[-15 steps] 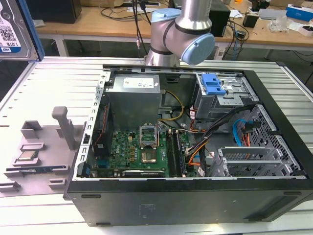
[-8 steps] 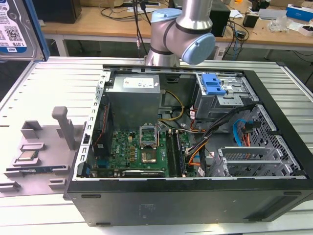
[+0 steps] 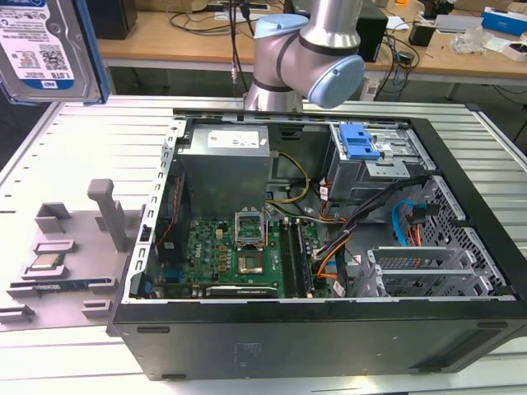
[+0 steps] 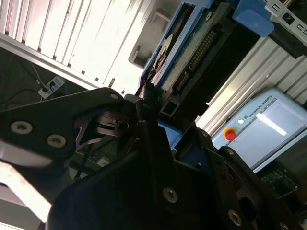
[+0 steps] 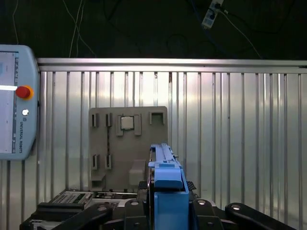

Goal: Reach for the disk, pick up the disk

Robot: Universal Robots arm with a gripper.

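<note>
The disk (image 3: 41,49), a silver hard drive with a white-and-blue barcode label and a blue bracket, hangs high at the exterior view's upper left, well above the table. In the first wrist view the disk (image 5: 163,160) stands edge-on, its blue bracket rising from between the black links of my gripper (image 5: 165,191). The second wrist view shows the disk's underside and connector edge (image 4: 192,52), with my gripper (image 4: 151,103) shut on its near end.
An open black computer case (image 3: 313,337) lies on the slatted metal table, with a blue latch piece (image 3: 360,141) on its drive cage. A grey fixture plate (image 3: 82,239) with a small chip (image 3: 45,263) sits at the exterior view's left. A teach pendant (image 5: 14,115) lies on the table, at its edge.
</note>
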